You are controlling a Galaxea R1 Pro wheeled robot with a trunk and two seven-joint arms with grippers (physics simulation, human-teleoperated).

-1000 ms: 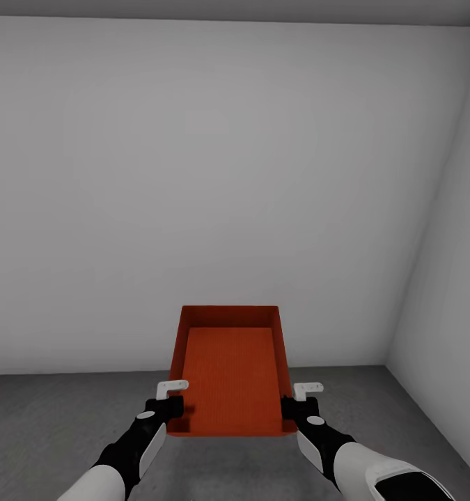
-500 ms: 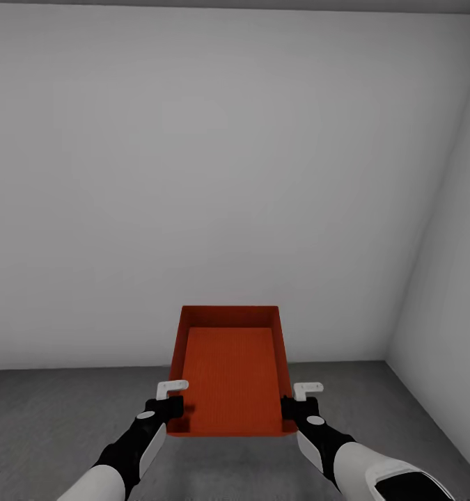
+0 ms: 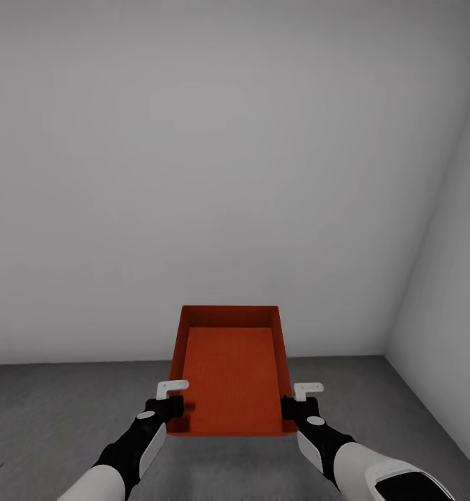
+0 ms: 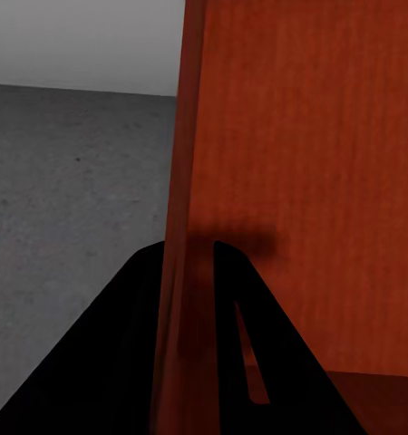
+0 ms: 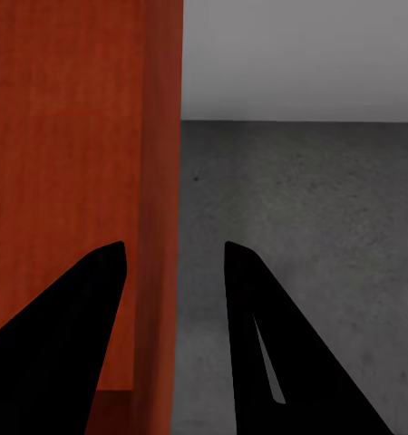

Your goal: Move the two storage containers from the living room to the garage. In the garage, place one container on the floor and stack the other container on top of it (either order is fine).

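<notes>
An orange-red storage container (image 3: pixel 231 372), an open-top bin, hangs in the air above the dark grey concrete floor (image 3: pixel 47 410), level, held between my two arms. My left gripper (image 3: pixel 170 407) is clamped on the bin's left wall near its closest corner; at the left wrist, one black finger (image 4: pixel 136 344) lies outside that wall and the other inside, the wall (image 4: pixel 181 227) pinched between them. My right gripper (image 3: pixel 290 406) grips the bin's right wall the same way; at the right wrist the fingers (image 5: pixel 258 335) straddle the wall's edge (image 5: pixel 163 181). Beyond the bin stands a plain white wall (image 3: pixel 214 174), meeting the floor just behind it. A second white wall (image 3: pixel 450 313) runs to the bin's right, forming a corner.
</notes>
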